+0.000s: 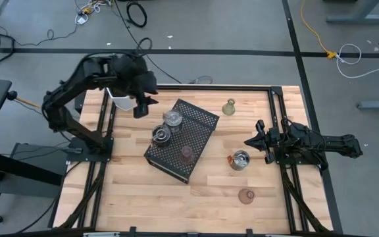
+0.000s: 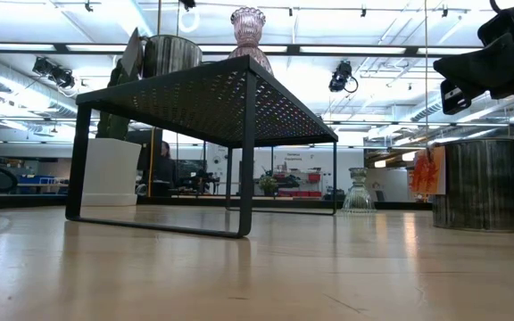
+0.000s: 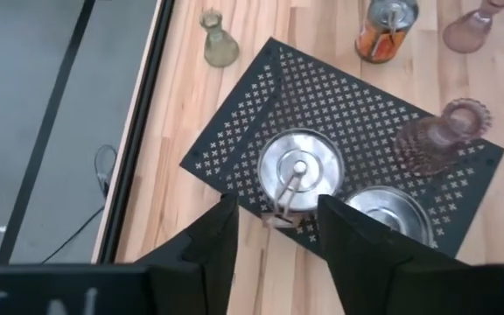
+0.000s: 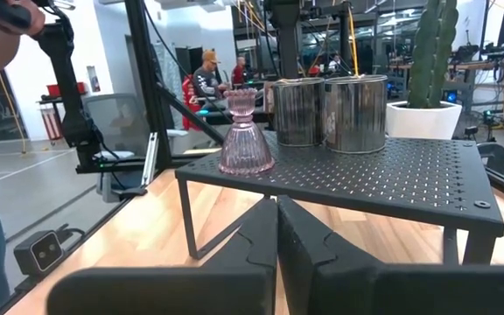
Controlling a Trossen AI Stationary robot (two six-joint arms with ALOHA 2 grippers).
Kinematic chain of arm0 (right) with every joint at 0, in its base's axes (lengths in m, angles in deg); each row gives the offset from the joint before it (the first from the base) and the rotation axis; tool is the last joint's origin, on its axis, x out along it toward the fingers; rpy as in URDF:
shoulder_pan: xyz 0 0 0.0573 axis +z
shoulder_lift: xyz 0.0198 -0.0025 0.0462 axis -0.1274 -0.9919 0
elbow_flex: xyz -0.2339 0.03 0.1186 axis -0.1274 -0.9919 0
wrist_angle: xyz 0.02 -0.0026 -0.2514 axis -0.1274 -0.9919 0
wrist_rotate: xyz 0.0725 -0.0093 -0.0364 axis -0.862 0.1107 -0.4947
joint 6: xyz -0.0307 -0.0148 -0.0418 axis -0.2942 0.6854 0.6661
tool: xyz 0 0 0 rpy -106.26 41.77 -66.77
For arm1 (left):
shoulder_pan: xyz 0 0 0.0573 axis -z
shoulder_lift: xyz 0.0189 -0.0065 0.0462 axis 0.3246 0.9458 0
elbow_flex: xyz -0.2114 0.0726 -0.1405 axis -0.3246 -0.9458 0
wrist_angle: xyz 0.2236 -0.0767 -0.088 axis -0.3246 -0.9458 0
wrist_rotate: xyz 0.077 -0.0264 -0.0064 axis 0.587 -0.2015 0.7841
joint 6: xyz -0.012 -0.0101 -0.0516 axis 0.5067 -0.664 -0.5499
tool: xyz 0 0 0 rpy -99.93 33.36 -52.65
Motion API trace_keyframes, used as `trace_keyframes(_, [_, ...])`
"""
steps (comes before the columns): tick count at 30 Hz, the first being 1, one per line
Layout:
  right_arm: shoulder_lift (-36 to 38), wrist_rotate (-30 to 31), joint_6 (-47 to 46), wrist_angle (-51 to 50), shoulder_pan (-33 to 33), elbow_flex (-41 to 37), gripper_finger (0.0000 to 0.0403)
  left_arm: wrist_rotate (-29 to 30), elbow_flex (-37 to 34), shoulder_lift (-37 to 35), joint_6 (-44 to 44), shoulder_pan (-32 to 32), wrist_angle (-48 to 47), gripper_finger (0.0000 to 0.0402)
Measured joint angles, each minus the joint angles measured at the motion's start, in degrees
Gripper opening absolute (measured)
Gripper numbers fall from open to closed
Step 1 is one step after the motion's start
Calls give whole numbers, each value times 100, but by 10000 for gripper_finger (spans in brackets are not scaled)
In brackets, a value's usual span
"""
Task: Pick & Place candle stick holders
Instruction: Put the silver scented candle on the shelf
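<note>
A black perforated tray stands mid-table on its legs. On it stand two silver holders and a pinkish holder. On the bare wood stand an olive-yellow holder, a silver holder and a pinkish holder. My left gripper hangs open above the tray's far left corner. In the left wrist view its fingers frame a silver holder from above without touching it. My right gripper is shut and empty, right of the tray, pointing at it.
A white cactus pot stands at the far left under my left arm. Black rails run along the table's left and right sides. People show in the room beyond the table. Bare wood lies along the near edge.
</note>
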Motion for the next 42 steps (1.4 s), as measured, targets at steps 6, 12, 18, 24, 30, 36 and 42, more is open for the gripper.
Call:
trace_keyframes(6, [0,2,1,0,-1,-1,12,14,0,-304,-1,-3,-85,129])
trace_keyframes(12, [0,0,0,0,-2,-2,12,12,-516,-705,-4,44,131,108])
trace_keyframes(18, [0,0,0,0,0,-2,12,7,-2233,-1735,-268,40,1021,94])
trace_keyframes(24, [0,0,0,0,0,-2,12,3,-3681,-2702,-636,79,2105,83])
trace_keyframes(30, [0,0,0,0,0,-1,12,0,-4793,-3503,-904,272,2846,80])
trace_keyframes(36, [0,0,2,-2,0,-2,12,2,-5686,-4090,-1270,488,3457,80])
trace_keyframes(42, [0,0,0,0,0,-2,12,-2,-6497,-4427,-1555,728,4268,80])
